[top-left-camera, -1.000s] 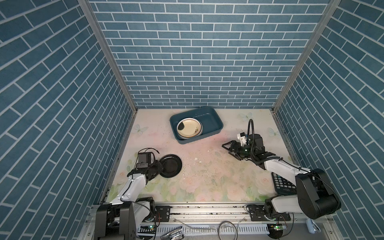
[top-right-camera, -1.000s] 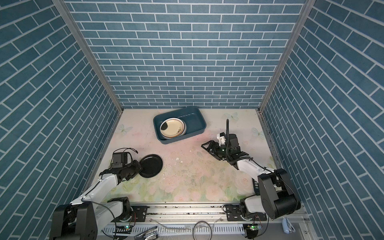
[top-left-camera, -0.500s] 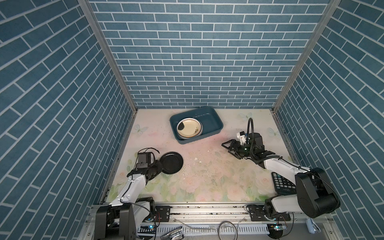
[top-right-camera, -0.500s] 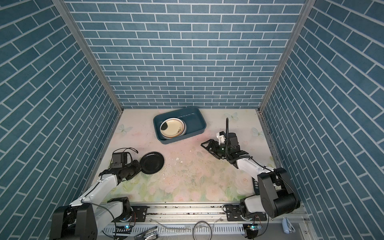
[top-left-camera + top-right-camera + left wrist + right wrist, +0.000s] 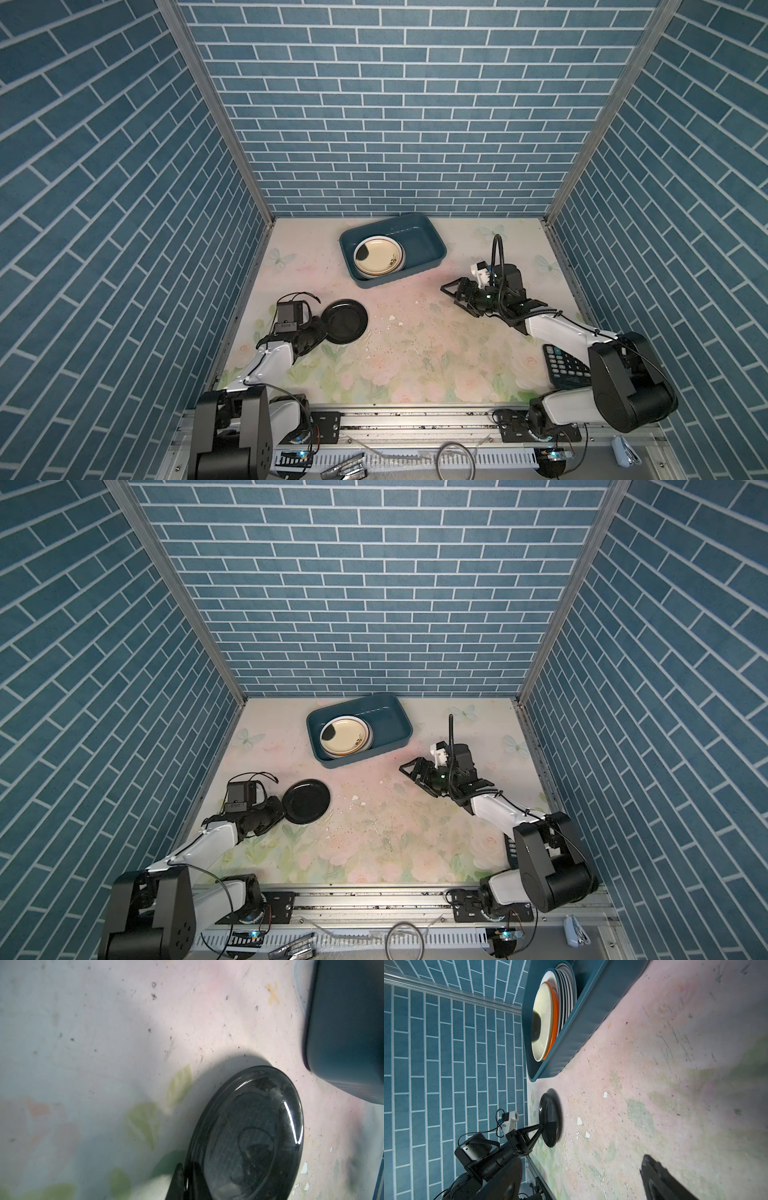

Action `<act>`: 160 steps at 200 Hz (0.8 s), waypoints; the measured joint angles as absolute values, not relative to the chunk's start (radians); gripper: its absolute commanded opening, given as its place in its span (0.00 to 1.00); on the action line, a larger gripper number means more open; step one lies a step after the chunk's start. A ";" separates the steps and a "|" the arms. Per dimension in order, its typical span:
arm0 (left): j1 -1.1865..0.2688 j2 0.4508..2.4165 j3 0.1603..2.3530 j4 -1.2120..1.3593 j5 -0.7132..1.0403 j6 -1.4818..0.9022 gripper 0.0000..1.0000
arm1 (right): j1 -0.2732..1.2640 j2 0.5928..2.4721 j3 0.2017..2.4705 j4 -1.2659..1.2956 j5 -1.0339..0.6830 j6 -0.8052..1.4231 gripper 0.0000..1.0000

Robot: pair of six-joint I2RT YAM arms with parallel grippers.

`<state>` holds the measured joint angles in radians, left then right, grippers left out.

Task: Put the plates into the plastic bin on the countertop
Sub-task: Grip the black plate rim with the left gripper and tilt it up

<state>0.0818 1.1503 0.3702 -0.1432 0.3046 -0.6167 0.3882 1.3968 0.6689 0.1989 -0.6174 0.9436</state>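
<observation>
1. Fingers (image 5: 178, 1182) of the left gripper (image 5: 323, 328) have just pinched shut on the rim of the black plate (image 5: 345, 321), likely the last one bound for the plastic bin (image 5: 417, 241), where other plates (image 5: 378, 261) sit stacked.
2. Right gripper (image 5: 453, 296) hangs with fingers wide, empty.
3. Scuffed floral worktop (image 5: 415, 353), blue brick walls (image 5: 395, 104) around.

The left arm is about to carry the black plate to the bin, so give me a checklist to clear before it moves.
1. Grip: left gripper shut on the black plate's rim. Ok.
2. Lift: whether the plate is fully clear of the countertop. Cannot tell.
3. Route to the plastic bin: only bare countertop with small chips between. Ok.
4. Room: stacked plates fill one end of the bin, the other end is bare. Ok.
5. Right gripper: open, empty, apart from bin and route. Ok.
</observation>
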 measured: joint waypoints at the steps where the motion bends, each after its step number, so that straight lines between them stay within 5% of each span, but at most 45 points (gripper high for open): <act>1: 0.082 1.151 0.371 -0.142 0.305 -0.617 0.00 | 0.388 1.397 0.670 0.199 -0.617 0.944 0.89; 160: 0.082 1.130 0.347 -0.073 0.328 -0.685 0.00 | 0.429 1.387 0.762 0.088 -0.594 0.946 0.89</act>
<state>0.0818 1.1297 0.3470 -0.0734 0.3279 -0.6853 0.4290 1.3869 0.7624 0.0875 -0.5941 0.9463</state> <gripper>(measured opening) 0.082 0.885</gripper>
